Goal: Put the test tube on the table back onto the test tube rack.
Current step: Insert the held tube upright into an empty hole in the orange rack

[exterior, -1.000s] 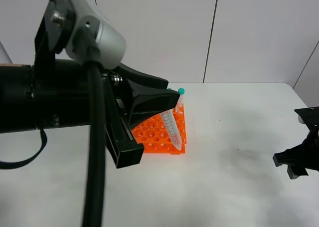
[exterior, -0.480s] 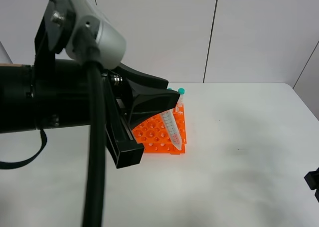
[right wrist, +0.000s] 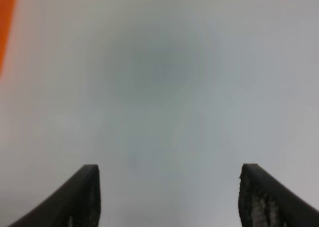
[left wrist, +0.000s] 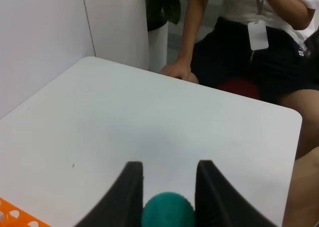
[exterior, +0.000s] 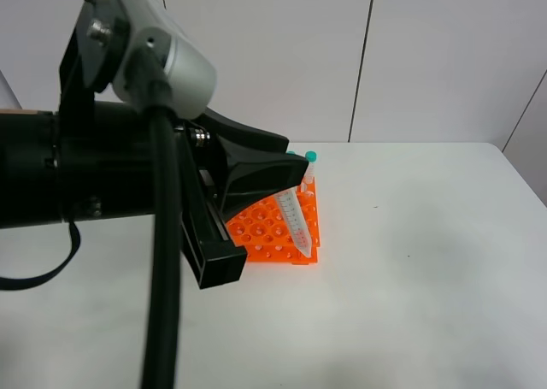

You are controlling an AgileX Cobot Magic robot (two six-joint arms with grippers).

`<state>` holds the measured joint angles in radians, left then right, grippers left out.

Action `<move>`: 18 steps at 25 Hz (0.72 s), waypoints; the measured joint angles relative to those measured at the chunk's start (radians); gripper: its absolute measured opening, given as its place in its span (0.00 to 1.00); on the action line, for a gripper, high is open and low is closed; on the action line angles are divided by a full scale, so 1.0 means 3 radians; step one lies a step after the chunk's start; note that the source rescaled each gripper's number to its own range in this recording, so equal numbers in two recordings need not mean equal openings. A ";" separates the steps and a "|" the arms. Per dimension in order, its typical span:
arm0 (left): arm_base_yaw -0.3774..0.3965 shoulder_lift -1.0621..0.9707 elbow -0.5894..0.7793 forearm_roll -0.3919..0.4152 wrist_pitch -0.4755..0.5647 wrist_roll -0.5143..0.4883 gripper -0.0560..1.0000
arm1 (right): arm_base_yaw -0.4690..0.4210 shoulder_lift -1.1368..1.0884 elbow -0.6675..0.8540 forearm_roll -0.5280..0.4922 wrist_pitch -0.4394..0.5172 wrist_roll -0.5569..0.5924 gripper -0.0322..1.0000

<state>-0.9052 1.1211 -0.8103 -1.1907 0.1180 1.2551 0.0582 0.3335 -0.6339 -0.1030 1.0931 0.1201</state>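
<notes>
Jaws of left gripper (left wrist: 169, 168) clamped on teal cap (left wrist: 168, 213) of test tube (exterior: 295, 222), tube tilted, conical tip at front edge of orange test tube rack (exterior: 267, 228), right gripper (right wrist: 169, 187) spread wide above white table (exterior: 410, 261)

No print is legible, even on the test tube (exterior: 294, 222).
</notes>
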 joint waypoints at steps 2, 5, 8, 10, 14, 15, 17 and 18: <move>0.0000 0.0000 0.0000 0.0000 0.0000 0.0000 0.06 | 0.0000 -0.0303 0.0097 -0.0005 -0.0077 0.0000 0.65; 0.0000 0.0000 0.0000 0.0000 0.0010 0.0000 0.06 | 0.0000 -0.0592 0.0334 -0.0005 -0.0204 0.0000 0.65; 0.0000 0.0000 0.0000 0.0000 0.0048 0.0000 0.06 | 0.0000 -0.0720 0.0458 -0.0005 -0.0198 0.0000 0.65; 0.0000 0.0000 0.0000 0.0000 0.0070 0.0000 0.06 | 0.0000 -0.0794 0.0459 -0.0005 -0.0209 0.0000 0.65; 0.0000 0.0000 0.0000 0.0013 0.0070 0.0000 0.06 | -0.0112 -0.0980 0.0459 0.0002 -0.0219 0.0000 0.65; 0.0000 0.0000 0.0000 0.0016 0.0070 0.0000 0.06 | -0.0174 -0.1047 0.0459 0.0005 -0.0219 0.0000 0.65; 0.0000 0.0000 0.0000 0.0019 0.0070 0.0000 0.06 | -0.0310 -0.1117 0.0459 0.0006 -0.0218 0.0000 0.65; 0.0000 0.0000 0.0000 0.0019 0.0070 0.0000 0.06 | -0.0380 -0.1126 0.0459 0.0006 -0.0218 0.0000 0.65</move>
<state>-0.9052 1.1211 -0.8103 -1.1849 0.1391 1.2551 -0.0557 -0.0042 -0.4963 -0.1014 1.0276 0.1201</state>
